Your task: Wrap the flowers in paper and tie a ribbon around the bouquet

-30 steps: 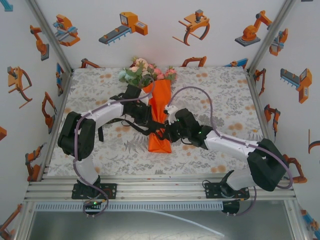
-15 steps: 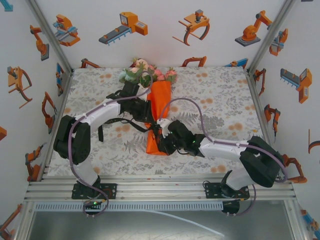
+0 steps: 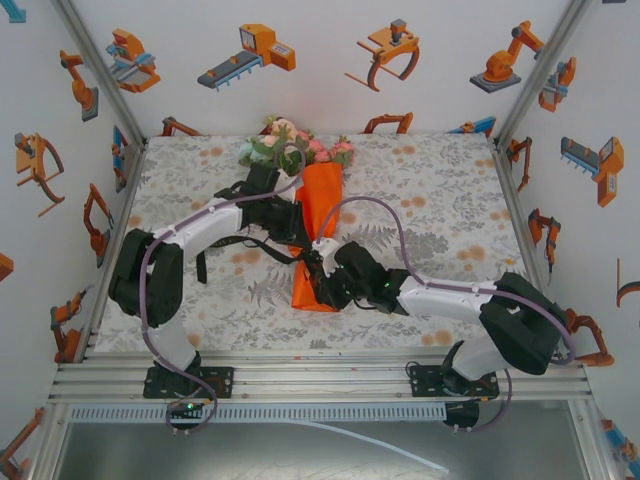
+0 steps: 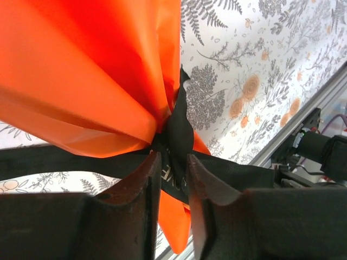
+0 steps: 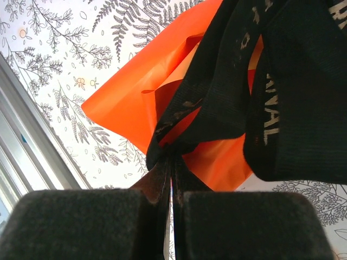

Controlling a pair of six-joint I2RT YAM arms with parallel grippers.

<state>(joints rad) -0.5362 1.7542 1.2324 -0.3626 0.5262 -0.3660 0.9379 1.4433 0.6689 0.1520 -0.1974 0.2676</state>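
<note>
The bouquet lies lengthwise on the table, its pink and white flowers (image 3: pixel 290 148) at the far end above a cone of orange paper (image 3: pixel 321 193). A black ribbon (image 4: pixel 179 130) with white lettering cinches the paper (image 4: pixel 81 70) at a knot. My left gripper (image 4: pixel 173 169) stands narrow on a ribbon strand just below that knot, left of the cone (image 3: pixel 297 232). My right gripper (image 5: pixel 172 162) is shut on a bunched end of the ribbon (image 5: pixel 303 81), in front of the paper's (image 5: pixel 124 103) lower end, near the cone's tip (image 3: pixel 316 276).
A floral tablecloth (image 3: pixel 450 190) covers the table. An aluminium rail (image 3: pixel 320 375) runs along the near edge. Walls printed with robot pictures stand on three sides.
The right arm has swung left and toward the near edge, pulling the ribbon. The cone's lower end has shifted left. The left arm has stayed nearly in place over the bouquet.
</note>
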